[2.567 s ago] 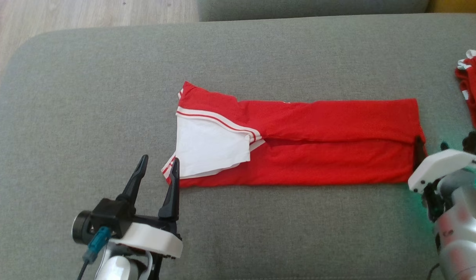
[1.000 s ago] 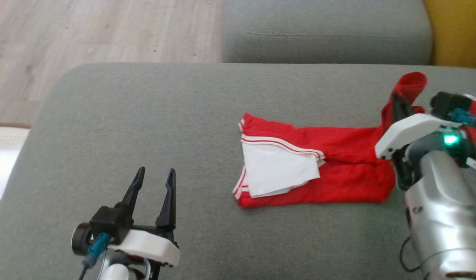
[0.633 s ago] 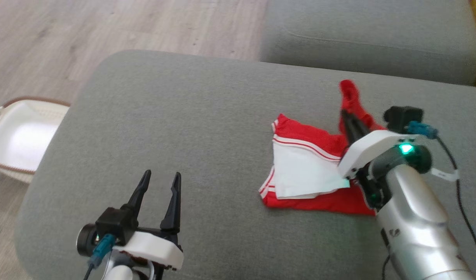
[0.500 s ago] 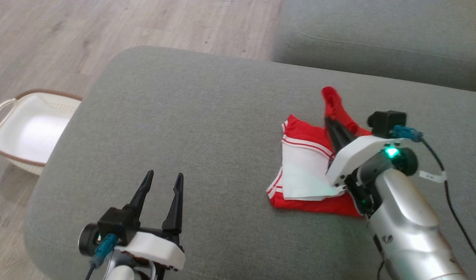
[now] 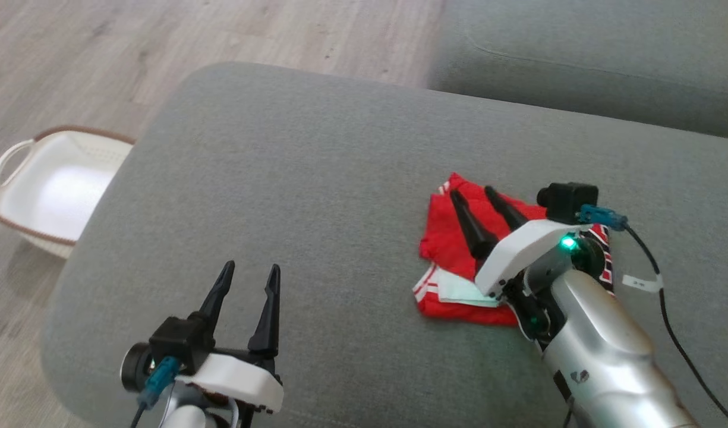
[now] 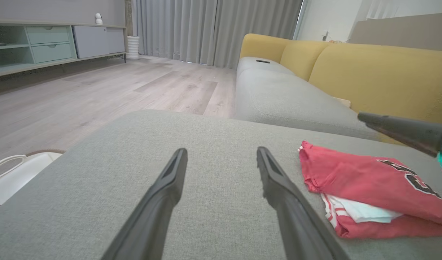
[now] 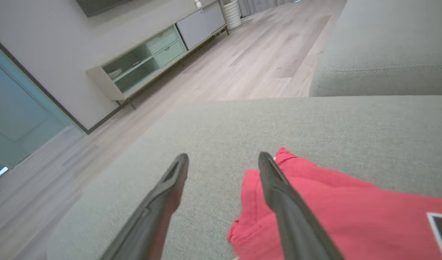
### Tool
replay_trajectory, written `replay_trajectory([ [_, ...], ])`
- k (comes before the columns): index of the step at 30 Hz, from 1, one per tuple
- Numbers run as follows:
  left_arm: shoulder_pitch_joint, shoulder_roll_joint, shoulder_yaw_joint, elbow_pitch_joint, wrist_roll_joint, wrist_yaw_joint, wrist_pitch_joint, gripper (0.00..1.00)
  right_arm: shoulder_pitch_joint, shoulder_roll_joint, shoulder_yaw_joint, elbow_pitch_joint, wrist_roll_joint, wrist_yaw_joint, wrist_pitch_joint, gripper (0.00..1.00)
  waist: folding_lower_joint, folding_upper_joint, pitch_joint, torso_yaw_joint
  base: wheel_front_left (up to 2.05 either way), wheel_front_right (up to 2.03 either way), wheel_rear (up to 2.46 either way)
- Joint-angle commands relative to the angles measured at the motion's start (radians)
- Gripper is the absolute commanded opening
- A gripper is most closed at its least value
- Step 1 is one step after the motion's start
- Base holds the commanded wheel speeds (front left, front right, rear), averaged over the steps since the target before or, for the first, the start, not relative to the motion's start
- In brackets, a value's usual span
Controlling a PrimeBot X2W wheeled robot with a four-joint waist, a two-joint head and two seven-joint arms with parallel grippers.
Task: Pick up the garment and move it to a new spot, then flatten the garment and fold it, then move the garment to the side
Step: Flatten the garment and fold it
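Obs.: the red fabric garment with white striped trim lies as a compact, roughly square folded packet on the grey fabric sofa cushion, at about 3 o'clock from the cushion's middle in the head view. White-trimmed layers peek out along its 6 to 7 o'clock edge. A black print shows on the top layer at 3 o'clock, beside the right wrist.

Right jaws: spread open and empty, pointing toward 11 o'clock directly over the packet. The two long dark fingers cross its top layer. I cannot tell whether they touch the cloth or hang just above it. In the right wrist view the garment fills the 3 to 5 o'clock part, with one finger over red cloth and the other over bare cushion, so the jaws straddle the packet's far corner.

Left jaws: also spread open, empty, well above bare cushion at 7 o'clock in the head view, well apart from the packet. In the left wrist view the garment sits at 3 to 4 o'clock of those fingers.

Judgement: folding looks done and the shift to the side remains. The right arm is clearly nearer. No strong long axis, so the grip direction matters less than catching all layers. Those loose white layers on the near edge could slip out if only the top red layer is pinched.

A white plastic basket with a brown rim stands on the wooden floor at 9 o'clock.
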Motion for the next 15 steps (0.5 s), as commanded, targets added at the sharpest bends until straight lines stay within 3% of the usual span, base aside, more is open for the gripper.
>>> replay_trajectory([
  [1, -0.043, -0.002, 0.038, -0.038, -0.006, 0.006, -0.012, 1.0, -0.032, 0.009, 0.003, -0.048, 0.007, 0.007, -0.039, 1.0, 0.0, 0.0, -0.002, -0.034, 0.0, 0.0, 0.0],
  [15, -0.022, -0.002, 0.059, -0.071, -0.008, 0.013, -0.012, 1.0, 0.066, -0.015, -0.213, -0.053, -0.194, 0.007, -0.172, 1.0, 0.0, 0.0, -0.018, -0.227, 0.0, 0.0, 0.0],
])
